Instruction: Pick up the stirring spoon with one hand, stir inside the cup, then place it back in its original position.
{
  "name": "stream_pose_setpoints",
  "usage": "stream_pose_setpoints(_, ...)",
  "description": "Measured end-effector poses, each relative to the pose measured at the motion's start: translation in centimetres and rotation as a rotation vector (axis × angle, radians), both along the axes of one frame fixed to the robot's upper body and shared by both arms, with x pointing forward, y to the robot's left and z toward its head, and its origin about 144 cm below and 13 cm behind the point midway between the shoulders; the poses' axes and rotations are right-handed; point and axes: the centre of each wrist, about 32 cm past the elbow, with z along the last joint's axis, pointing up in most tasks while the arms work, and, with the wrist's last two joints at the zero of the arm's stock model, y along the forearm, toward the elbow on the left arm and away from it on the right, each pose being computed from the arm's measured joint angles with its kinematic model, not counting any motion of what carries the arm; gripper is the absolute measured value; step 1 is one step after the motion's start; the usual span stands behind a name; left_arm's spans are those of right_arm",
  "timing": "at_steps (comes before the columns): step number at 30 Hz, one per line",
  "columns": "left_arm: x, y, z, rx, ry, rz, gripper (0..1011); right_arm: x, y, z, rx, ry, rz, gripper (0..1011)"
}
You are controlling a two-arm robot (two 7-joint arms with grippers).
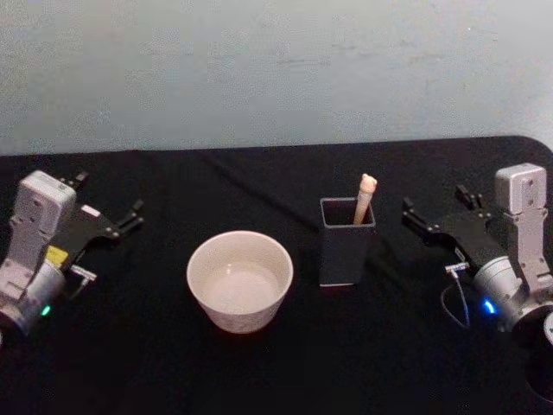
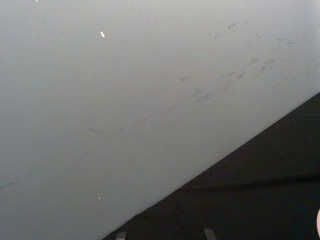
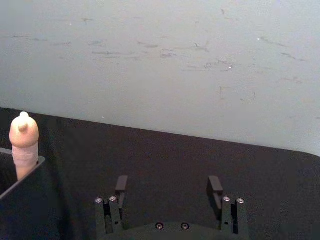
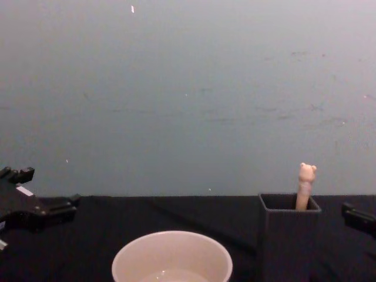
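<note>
The stirring spoon (image 1: 365,195) stands in the dark square-mouthed holder (image 1: 346,246) right of centre. Only its cream handle with the bear head (image 4: 306,183) sticks out; the bowl is hidden inside. The wide cream cup (image 1: 239,281) sits on the table left of the holder (image 4: 286,241) and holds nothing solid. My right gripper (image 1: 408,213) rests open to the right of the holder, apart from it, its two fingers spread with nothing between them (image 3: 168,186). At the table's far left my left gripper (image 1: 136,215) sits open, well away from the cup (image 4: 172,258).
A black cloth covers the table (image 1: 276,363), which ends at a pale grey-blue wall (image 1: 276,69) behind. Bare cloth lies between each gripper and the two vessels. The table's right rear corner (image 1: 534,143) is rounded.
</note>
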Motion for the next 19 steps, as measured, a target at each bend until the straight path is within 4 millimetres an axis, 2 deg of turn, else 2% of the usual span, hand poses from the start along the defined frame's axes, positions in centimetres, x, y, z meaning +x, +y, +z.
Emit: stream_pose_setpoints(19,0.00,0.00,0.00,0.000,0.000,0.000,1001,0.00,0.00,0.00,0.000,0.000,0.000,1002)
